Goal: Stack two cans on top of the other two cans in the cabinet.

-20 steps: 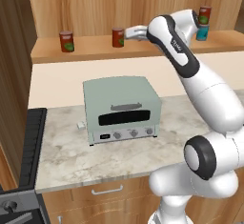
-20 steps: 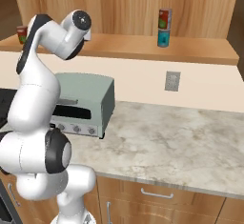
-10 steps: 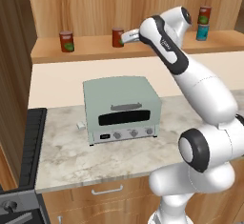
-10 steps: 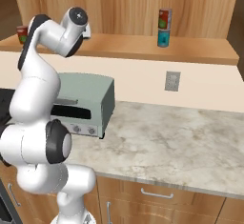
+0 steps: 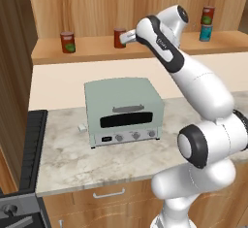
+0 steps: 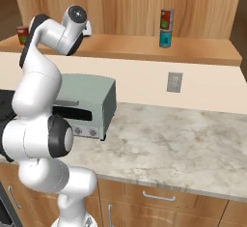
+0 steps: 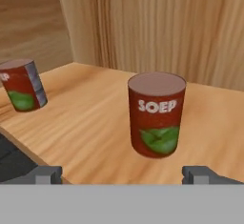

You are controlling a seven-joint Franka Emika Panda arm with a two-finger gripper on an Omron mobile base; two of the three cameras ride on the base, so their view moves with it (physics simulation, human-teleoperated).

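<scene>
Up on the cabinet shelf, gripper reaches level toward the middle red can, which stands upright on the wood. Hand view: that can sits ahead, right of centre between the 2 finger tips, which are spread wide, well apart on either side, touching nothing. Label reads "SOEP", green patch below it.

A 2nd red can stands upright near the shelf's left end, well apart from the 1st; in the hand view it shows at the left edge, and in the right base view at the far left.

Near the right end a stack of 2: teal can below, red can on top of it, both upright; same stack in the right base view, teal under red.

Below the shelf, a pale green toaster oven sits on the marble counter, door shut. Wall outlet on the backsplash to the right.
</scene>
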